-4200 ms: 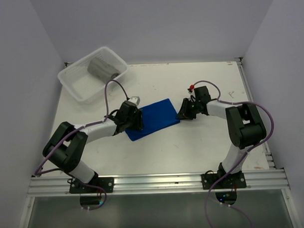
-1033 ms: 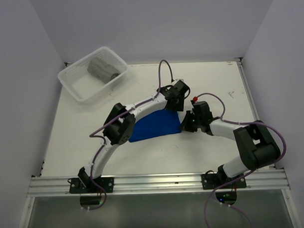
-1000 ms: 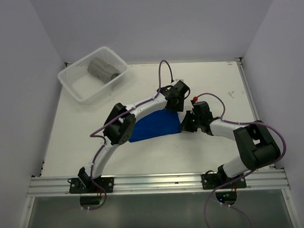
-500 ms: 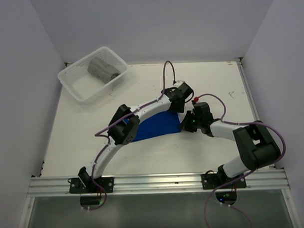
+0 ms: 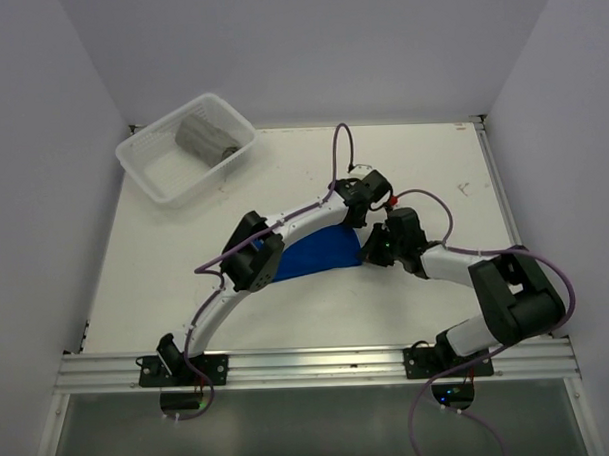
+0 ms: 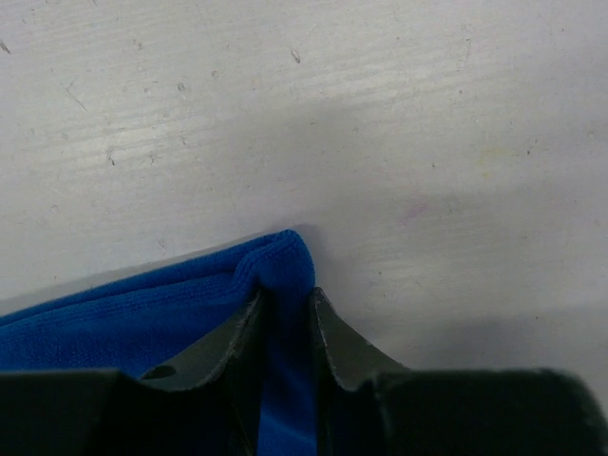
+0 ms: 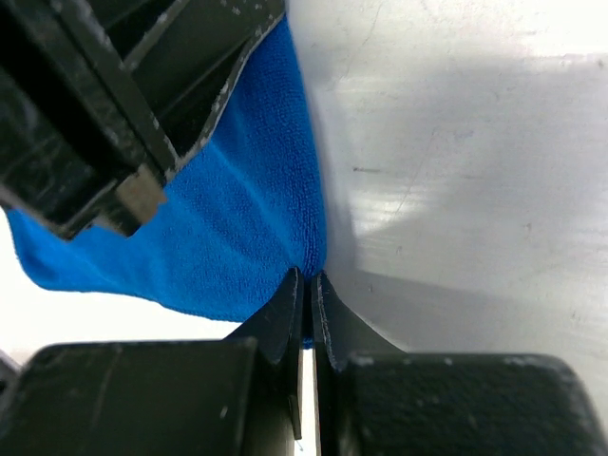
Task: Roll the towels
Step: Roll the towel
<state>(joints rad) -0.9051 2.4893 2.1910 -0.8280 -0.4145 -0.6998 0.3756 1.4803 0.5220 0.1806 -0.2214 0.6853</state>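
Note:
The blue towel (image 5: pixel 315 256) lies mid-table, partly under my left arm. My left gripper (image 5: pixel 360 218) reaches across to its far right corner; in the left wrist view the left gripper (image 6: pixel 285 309) is closing on a raised fold of the blue towel (image 6: pixel 142 318). My right gripper (image 5: pixel 371 250) sits at the near right corner, and in the right wrist view the right gripper (image 7: pixel 306 285) is shut on the edge of the blue towel (image 7: pixel 237 237). The grey towel (image 5: pixel 206 136) lies rolled inside the basket.
The white ribbed plastic basket (image 5: pixel 147 165) stands at the back left corner. The two gripper heads are close together at the towel's right side; the left gripper's black body (image 7: pixel 95 123) fills the upper left of the right wrist view. Walls enclose the table.
My left gripper has shifted slightly right and its jaws are closing from half open onto the towel's corner fold. The right gripper has closed on the towel's edge and shifted a little.

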